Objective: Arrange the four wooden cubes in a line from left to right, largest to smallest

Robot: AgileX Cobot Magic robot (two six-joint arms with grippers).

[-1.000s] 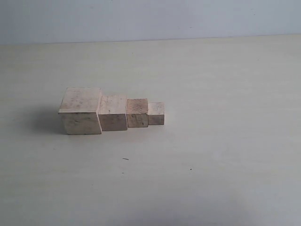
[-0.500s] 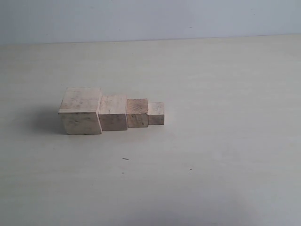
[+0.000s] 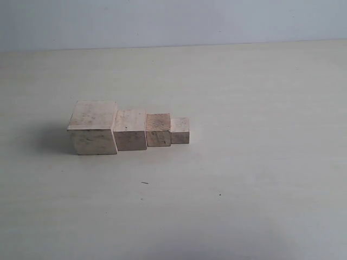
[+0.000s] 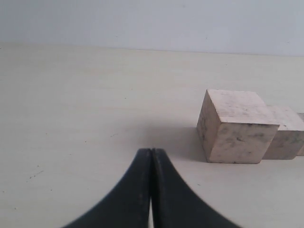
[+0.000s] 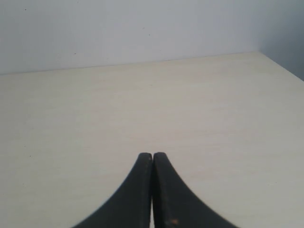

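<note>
Nothing has moved since a second ago: the cubes lie exactly as they did and no arm has entered the exterior view. The largest cube (image 3: 93,128) sits toward 9 o'clock from the middle of the table (image 3: 244,162). The second cube (image 3: 130,130) is at its 3 o'clock, then the third cube (image 3: 158,130), then the smallest cube (image 3: 180,130). Each touches its neighbour, so the row steps down in size from left to right.

Two tiny dark specks mark the tabletop, one (image 3: 145,183) at about 6 o'clock of the row and another (image 3: 219,194) toward 4 o'clock. A pale wall (image 3: 173,21) runs behind at 12 o'clock. Nothing stands between the cubes and either arm.

The left gripper (image 4: 151,156) has its black fingers pressed together with nothing between them, well apart from the largest cube (image 4: 236,126). Behind that cube the second cube (image 4: 285,133) is partly hidden, and a sliver at the frame edge is probably the third cube. The right gripper (image 5: 152,159) is likewise closed and empty over bare table, with no cube in its view. Both grippers are cut off at the frame edge, and neither arm shows.
</note>
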